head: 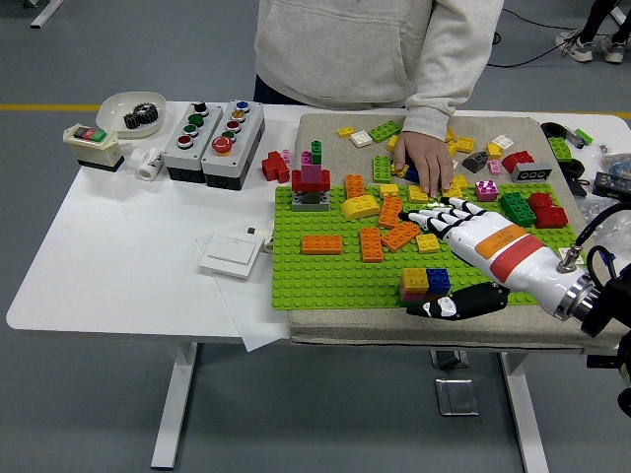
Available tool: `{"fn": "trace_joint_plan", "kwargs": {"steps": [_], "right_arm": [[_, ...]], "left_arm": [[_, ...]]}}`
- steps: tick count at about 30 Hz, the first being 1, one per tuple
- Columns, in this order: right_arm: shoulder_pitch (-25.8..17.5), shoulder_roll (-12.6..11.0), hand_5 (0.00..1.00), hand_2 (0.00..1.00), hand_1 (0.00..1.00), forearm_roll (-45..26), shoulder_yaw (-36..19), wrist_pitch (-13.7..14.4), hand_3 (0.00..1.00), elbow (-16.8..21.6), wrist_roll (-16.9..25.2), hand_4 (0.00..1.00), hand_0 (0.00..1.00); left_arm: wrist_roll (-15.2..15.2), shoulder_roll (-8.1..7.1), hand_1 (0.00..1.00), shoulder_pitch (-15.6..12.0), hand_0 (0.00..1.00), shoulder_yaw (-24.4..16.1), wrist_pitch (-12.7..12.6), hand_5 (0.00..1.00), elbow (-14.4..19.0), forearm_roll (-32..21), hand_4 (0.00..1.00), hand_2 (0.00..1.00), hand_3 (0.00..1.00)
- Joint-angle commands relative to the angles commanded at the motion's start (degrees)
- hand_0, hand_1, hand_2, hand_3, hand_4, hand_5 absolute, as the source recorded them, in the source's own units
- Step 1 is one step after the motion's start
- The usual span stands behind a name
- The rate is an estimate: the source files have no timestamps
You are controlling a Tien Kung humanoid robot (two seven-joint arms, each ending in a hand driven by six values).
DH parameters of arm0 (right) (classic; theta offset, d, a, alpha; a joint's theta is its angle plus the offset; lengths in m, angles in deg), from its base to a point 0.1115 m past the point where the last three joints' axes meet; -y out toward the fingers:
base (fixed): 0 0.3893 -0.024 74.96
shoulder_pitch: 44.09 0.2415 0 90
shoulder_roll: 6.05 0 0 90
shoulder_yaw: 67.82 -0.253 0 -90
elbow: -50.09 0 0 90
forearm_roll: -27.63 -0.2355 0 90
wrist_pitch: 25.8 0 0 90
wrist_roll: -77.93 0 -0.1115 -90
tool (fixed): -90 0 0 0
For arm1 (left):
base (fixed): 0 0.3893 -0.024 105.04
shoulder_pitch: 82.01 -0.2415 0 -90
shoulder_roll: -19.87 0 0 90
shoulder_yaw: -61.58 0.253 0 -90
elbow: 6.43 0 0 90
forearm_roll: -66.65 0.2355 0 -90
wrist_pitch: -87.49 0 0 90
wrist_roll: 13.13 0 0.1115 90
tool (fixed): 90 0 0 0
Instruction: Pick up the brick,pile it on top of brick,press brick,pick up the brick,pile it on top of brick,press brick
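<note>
One brick stack sits just beside the right hand.

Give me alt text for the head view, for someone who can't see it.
The robot's right hand, fingers spread and empty, hovers beside a small brick stack with yellow and blue bricks on top, on a green baseplate strewn with bricks. A person's hand rests on bricks at the far side.

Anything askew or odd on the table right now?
Mostly tidy. A sheet of paper under the green baseplate sticks out past the table's front edge. Loose bricks lie scattered and tilted. A person's hand rests among them, close to the robot's right hand.
</note>
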Motion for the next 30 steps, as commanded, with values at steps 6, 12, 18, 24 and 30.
{"fn": "trace_joint_plan", "kwargs": {"steps": [6,12,18,24,30], "right_arm": [[-1.1,-0.2,0.792,0.828,0.821,1.7,1.4,1.1,0.817,0.0,3.6,0.998,0.965],[-1.1,0.3,0.787,0.822,0.814,3.2,2.4,1.7,0.81,0.0,4.3,0.998,0.959],[-0.6,1.0,0.782,0.818,0.805,3.9,3.1,3.0,0.806,-0.3,5.1,0.998,0.953],[0.7,2.0,0.775,0.799,0.794,5.3,4.8,4.1,0.791,-3.8,6.4,0.998,0.951],[2.0,2.9,0.77,0.794,0.793,6.9,6.3,4.7,0.794,-7.0,7.2,0.998,0.953]], "left_arm": [[-0.1,0.07,0.729,0.1,0.696,0.0,0.0,0.665,0.0,0.1,0.69,0.745,0.596],[-0.1,0.14,0.728,0.2,0.695,0.2,-0.1,0.664,0.0,-0.2,0.69,0.745,0.596],[-0.1,0.18,0.729,0.3,0.695,0.2,-0.1,0.663,0.0,-0.4,0.689,0.745,0.596],[-0.1,0.22,0.73,0.3,0.694,0.3,-0.1,0.663,0.0,-0.4,0.689,0.745,0.596],[0.0,0.27,0.73,0.3,0.694,0.2,0.0,0.662,0.1,-0.3,0.687,0.745,0.595]]}}
